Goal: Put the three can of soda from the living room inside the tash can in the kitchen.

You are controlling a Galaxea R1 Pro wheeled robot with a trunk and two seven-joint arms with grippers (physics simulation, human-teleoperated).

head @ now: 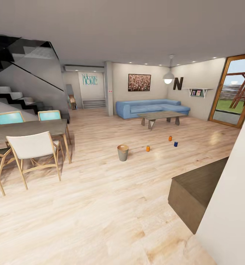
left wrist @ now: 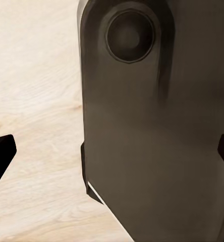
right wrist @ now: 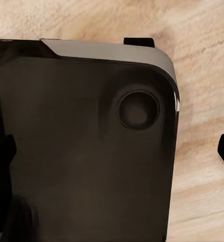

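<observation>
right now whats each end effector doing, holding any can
Left end effector: open, fingertips at opposite edges of its wrist view, holding nothing.
Right end effector: open, fingertips wide apart, holding nothing.

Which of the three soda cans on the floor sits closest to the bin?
The orange can just right of the bin; the other orange can and the blue can stand farther right.

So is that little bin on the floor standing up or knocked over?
Upright: the bin stands on the wood floor with its open rim facing up. Whether it's empty, cannot tell.
</observation>
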